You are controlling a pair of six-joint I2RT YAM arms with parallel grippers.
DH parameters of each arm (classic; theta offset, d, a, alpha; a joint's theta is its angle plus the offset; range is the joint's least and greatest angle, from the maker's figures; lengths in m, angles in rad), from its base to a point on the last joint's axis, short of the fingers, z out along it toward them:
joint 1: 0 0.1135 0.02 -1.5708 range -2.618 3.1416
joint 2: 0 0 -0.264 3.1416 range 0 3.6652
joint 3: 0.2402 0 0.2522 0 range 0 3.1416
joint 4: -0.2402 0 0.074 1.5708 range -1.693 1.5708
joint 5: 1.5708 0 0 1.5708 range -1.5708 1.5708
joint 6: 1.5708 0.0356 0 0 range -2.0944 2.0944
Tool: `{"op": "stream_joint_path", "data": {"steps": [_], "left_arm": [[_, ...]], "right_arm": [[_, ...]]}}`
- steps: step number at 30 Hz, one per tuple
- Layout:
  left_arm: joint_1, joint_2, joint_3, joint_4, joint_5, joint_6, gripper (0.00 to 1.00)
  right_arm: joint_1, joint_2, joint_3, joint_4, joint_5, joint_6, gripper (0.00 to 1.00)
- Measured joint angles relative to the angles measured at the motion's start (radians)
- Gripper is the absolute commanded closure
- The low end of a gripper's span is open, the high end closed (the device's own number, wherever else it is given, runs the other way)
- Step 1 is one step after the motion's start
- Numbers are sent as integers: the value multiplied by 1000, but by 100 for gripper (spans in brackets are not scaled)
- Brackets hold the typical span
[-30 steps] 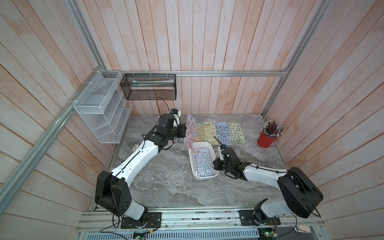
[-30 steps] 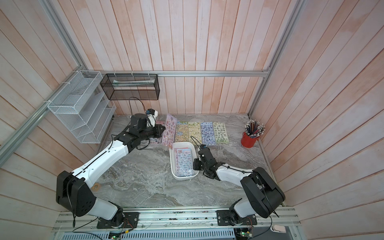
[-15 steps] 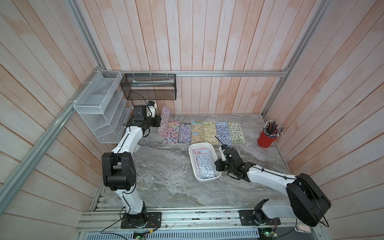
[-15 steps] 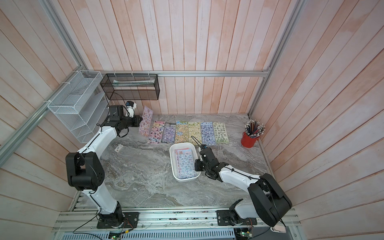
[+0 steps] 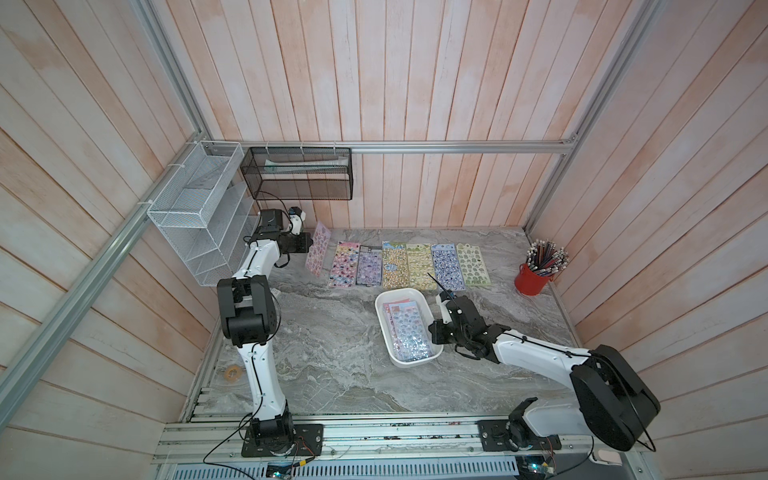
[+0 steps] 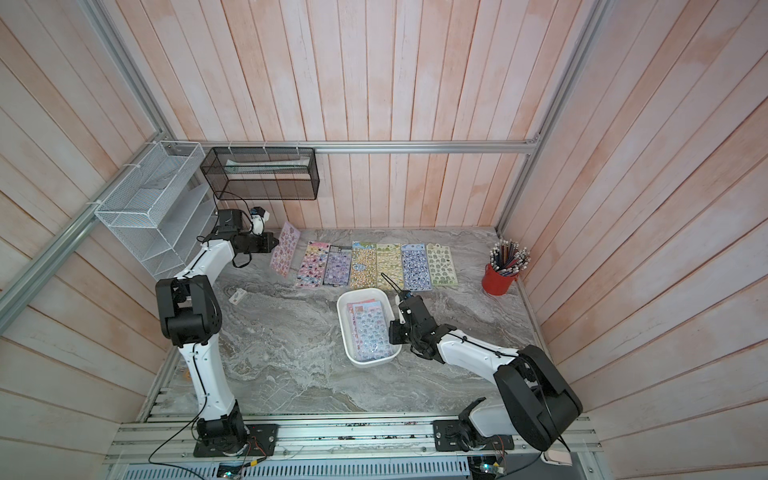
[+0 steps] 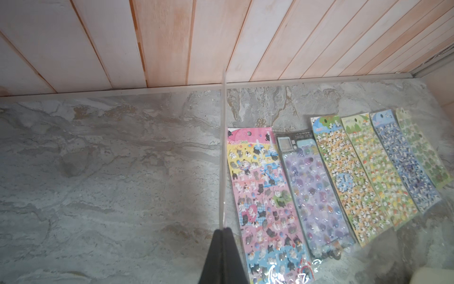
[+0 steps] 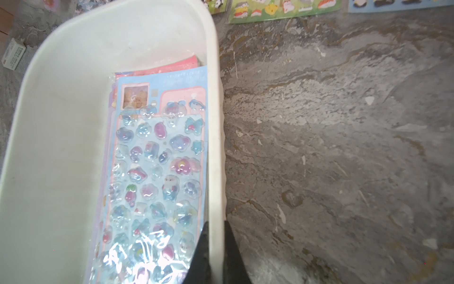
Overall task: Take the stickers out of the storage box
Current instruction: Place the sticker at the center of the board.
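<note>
A grey marble table (image 5: 332, 365) stands within pale plank walls (image 5: 415, 83). A white wire rack (image 5: 195, 216) hangs on the left wall, just beside a black mesh basket (image 5: 297, 178) hung from the rear rail (image 5: 457, 146). A red cup (image 5: 528, 282) of pencils (image 5: 546, 257) stands at the right rear corner. In a top view, a small white box (image 6: 237, 296) lies on the table's left side. A brownish ring (image 5: 232, 374) lies near the left front edge.

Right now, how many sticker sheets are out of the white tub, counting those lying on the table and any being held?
In the row, flat sheets: 6
In the left gripper, held sheet: 1
Total out: 7
The stack inside the white tub is not counted, because the number of sheets in it is hidden.
</note>
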Motion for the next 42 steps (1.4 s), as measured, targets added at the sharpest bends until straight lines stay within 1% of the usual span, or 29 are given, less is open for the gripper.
{"op": "stream_joint_path", "data": {"steps": [4, 9, 11, 15, 18, 22, 26, 30, 33, 36, 39, 42], "left_arm": [[8, 47, 44, -20, 9, 5, 100], [8, 82, 56, -31, 17, 5, 100], [10, 93, 56, -35, 18, 5, 98], [16, 116, 56, -39, 18, 9, 93], [21, 132, 56, -43, 7, 12, 83], [27, 147, 56, -50, -20, 15, 74], [30, 147, 56, -52, -58, 16, 69], [30, 142, 56, -53, -107, 7, 68], [30, 120, 56, -53, -129, -20, 69], [28, 69, 56, -52, -134, -69, 69], [18, -19, 40, -39, -143, -121, 69], [-24, -146, -23, -10, -165, -169, 69]], "right_arm": [[0, 17, 6, -10, -2, -3, 100], [0, 30, 29, -23, -2, -3, 100], [0, 35, 37, -27, -2, -6, 100], [0, 36, 49, -39, -2, -7, 100], [0, 36, 54, -43, -2, -6, 100], [0, 36, 55, -51, -2, -6, 100], [0, 36, 55, -63, -1, -7, 100], [0, 36, 61, -70, -1, -7, 100], [0, 36, 65, -72, 0, -6, 100], [0, 35, 66, -74, 3, -6, 100], [0, 30, 66, -78, 10, -6, 100], [0, 17, 66, -78, 14, -2, 100]]}}
